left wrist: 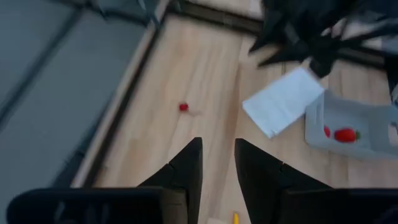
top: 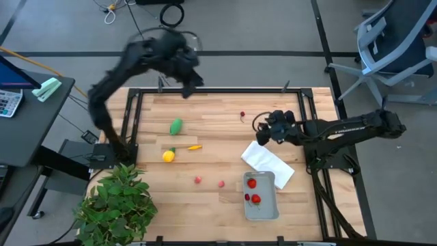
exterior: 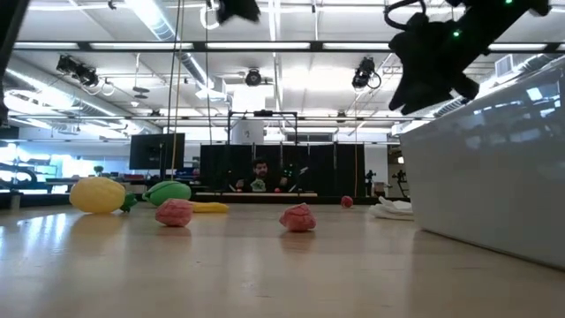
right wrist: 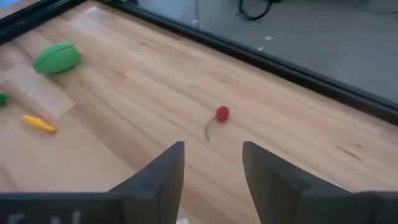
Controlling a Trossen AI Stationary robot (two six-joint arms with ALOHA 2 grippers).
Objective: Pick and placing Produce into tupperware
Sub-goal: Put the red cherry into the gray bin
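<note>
The pale grey tupperware (top: 262, 205) sits near the table's near edge and holds three red toy pieces (top: 253, 190). On the wood lie a green oval (top: 176, 126), a yellow lemon (top: 168, 156), a thin orange piece (top: 194, 147), two small red pieces (top: 198, 180) (top: 222, 184) and a stemmed red piece (top: 242, 115). My right gripper (top: 261, 131) hovers open just right of that stemmed red piece (right wrist: 222, 113), its fingers (right wrist: 212, 165) pointing toward it. My left gripper (top: 191, 85) is raised over the far edge, open (left wrist: 217, 162), touching nothing.
A folded white cloth (top: 268, 162) lies between my right gripper and the tupperware. A large leafy plant (top: 116, 201) stands at the near left corner. A black frame (top: 218, 89) rims the table. A person (exterior: 259, 172) sits far behind the table.
</note>
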